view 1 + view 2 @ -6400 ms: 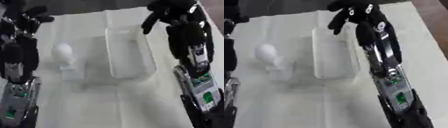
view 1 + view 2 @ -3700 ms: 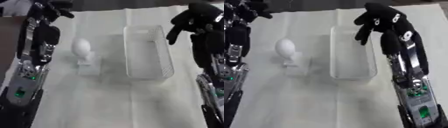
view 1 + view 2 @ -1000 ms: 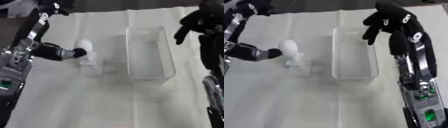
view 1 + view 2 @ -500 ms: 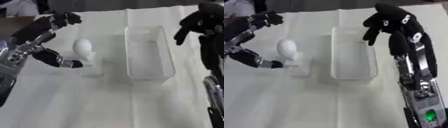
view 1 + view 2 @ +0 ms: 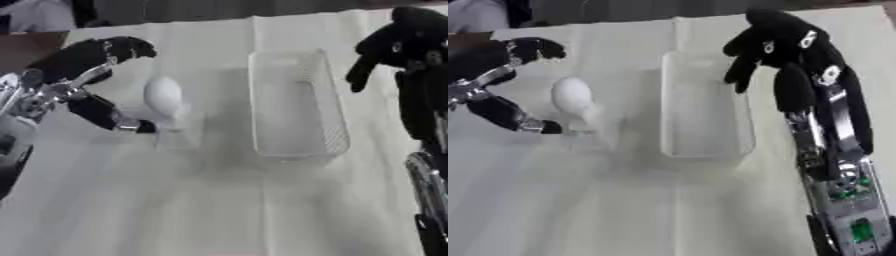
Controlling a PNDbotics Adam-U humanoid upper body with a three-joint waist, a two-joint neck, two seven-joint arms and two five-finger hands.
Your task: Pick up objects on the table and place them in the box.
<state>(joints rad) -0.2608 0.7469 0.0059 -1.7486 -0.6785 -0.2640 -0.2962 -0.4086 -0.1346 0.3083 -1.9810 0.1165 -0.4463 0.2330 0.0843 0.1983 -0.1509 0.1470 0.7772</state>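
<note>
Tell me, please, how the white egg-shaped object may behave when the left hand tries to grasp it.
The white egg-shaped object looks smooth and rounded, so it may slip or roll from the left hand. It seems to lean on a small pale block, so it could topple sideways if pushed.

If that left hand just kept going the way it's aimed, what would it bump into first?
Most likely the white egg-shaped object. The left hand is spread around it, with fingers above and the thumb low beside it. Depth is hard to judge. The clear plastic box lies further on.
</note>
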